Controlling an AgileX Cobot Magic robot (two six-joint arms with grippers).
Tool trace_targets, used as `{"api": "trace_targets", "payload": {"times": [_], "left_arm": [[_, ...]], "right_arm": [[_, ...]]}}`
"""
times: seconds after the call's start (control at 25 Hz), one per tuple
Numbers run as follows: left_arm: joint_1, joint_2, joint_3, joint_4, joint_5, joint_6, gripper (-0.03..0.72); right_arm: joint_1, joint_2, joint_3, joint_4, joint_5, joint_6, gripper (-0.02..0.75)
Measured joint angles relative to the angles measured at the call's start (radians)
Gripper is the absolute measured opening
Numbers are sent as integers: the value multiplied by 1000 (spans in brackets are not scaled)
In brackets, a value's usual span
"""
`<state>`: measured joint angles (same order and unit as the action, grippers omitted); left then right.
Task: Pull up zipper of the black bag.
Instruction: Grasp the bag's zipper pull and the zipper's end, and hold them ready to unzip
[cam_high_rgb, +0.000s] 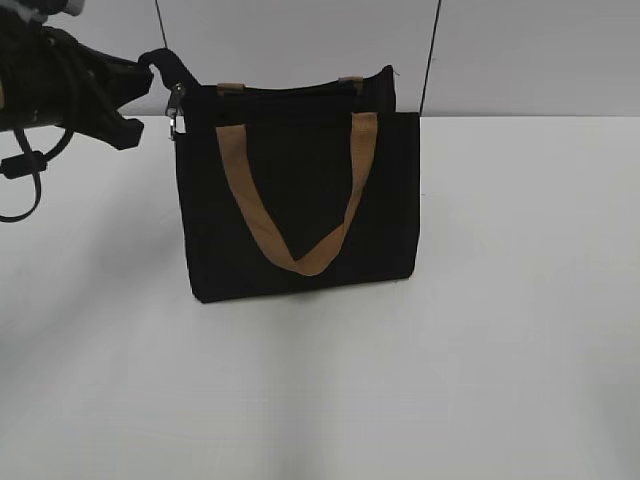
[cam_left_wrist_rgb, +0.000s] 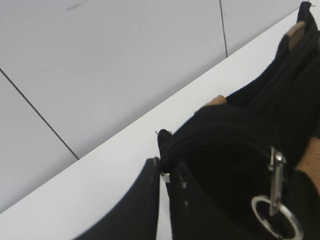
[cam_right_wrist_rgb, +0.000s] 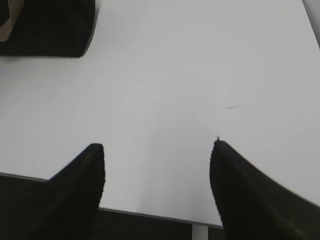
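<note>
My left gripper (cam_left_wrist_rgb: 161, 172) reaching level, jaws pinched on the black bag (cam_high_rgb: 300, 200) top corner by the zipper (cam_high_rgb: 176, 112), right gripper (cam_right_wrist_rgb: 157, 150) wide apart, holding nothing, over the bench (cam_right_wrist_rgb: 175, 75) near edge.

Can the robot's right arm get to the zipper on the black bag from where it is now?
Probably not easily. The right gripper hovers open over bare table, off the bag's far side. The zipper hangs at the black bag's opposite top corner, where the left gripper already pinches the bag's end.

Bag (cam_high_rgb: 300, 190) upright mid-table (cam_high_rgb: 500, 350); left tool (cam_high_rgb: 158, 62) at its upper-left corner; zipper (cam_high_rgb: 176, 112) just below
</note>
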<state>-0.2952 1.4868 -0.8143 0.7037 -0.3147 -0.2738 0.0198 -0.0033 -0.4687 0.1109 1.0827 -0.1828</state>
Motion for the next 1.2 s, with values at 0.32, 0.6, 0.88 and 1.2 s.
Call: {"api": "trace_targets", "payload": {"times": [0.32, 0.6, 0.88, 1.2], "left_arm": [[-9, -34, 0, -10, 30, 0, 22], [-12, -54, 0, -49, 55, -1, 22], [-12, -54, 0, -52, 56, -2, 22], [-14, -54, 0, -92, 58, -3, 22]], "right_arm": [[0, 245, -31, 197, -63, -171, 503], [5, 595, -85, 512, -217, -388, 503], [108, 953, -233, 852, -283, -742, 503], [305, 1329, -500, 887, -299, -868, 503]]}}
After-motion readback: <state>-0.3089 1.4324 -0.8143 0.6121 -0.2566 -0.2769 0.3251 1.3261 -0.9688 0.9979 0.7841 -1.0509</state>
